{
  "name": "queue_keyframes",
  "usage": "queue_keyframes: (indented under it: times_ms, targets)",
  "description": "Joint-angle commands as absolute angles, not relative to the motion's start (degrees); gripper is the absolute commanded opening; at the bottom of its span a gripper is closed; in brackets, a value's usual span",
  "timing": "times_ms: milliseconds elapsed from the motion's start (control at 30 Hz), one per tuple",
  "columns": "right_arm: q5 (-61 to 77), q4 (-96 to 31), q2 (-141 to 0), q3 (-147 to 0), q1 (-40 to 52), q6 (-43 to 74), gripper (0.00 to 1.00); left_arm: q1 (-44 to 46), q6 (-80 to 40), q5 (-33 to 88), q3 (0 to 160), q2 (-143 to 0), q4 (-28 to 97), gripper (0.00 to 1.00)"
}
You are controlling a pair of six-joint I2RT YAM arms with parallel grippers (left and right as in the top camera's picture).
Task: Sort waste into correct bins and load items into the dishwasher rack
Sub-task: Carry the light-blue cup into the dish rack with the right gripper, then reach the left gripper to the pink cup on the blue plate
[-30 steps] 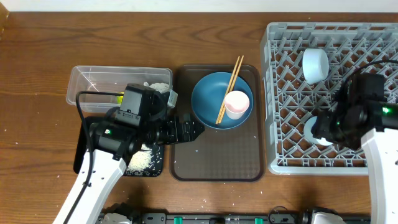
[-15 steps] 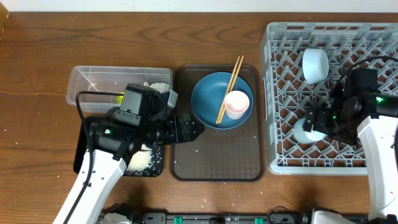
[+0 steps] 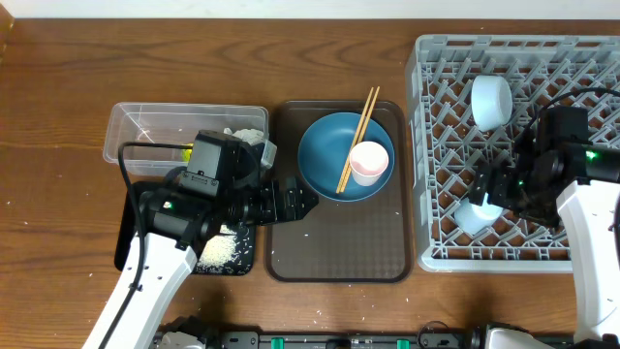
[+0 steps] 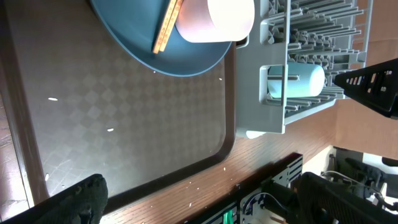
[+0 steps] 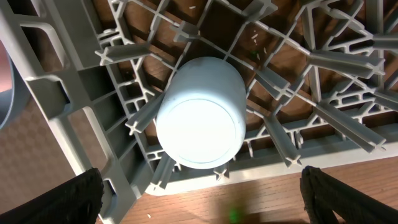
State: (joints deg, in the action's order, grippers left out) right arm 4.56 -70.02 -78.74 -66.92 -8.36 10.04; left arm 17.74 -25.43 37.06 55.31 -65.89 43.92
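Right tool hangs with jaws spread wide, holding nothing, above the light blue cup lodged between pegs near the dishwasher rack's near edge. Best lift straight up, without nudging the cup.

Light blue cup bottom-up among pegs, front of grey plastic lattice rack; white bowl at rack rear; pale pink cup and two wooden chopsticks on dark blue round plate.
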Motion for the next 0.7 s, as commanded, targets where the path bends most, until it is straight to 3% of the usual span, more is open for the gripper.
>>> queue_keyframes:
  times_ms: [0, 667]
  targets:
    - [4.9, -70.0, -78.9, -67.4, -8.5, 10.3, 0.99, 17.7, -24.9, 36.6, 55.5, -65.5, 44.1, 0.99]
    - [5.0, -70.7, -78.9, -67.4, -8.5, 10.3, 0.99, 17.7, -28.6, 36.8, 55.5, -65.5, 41.0, 0.98]
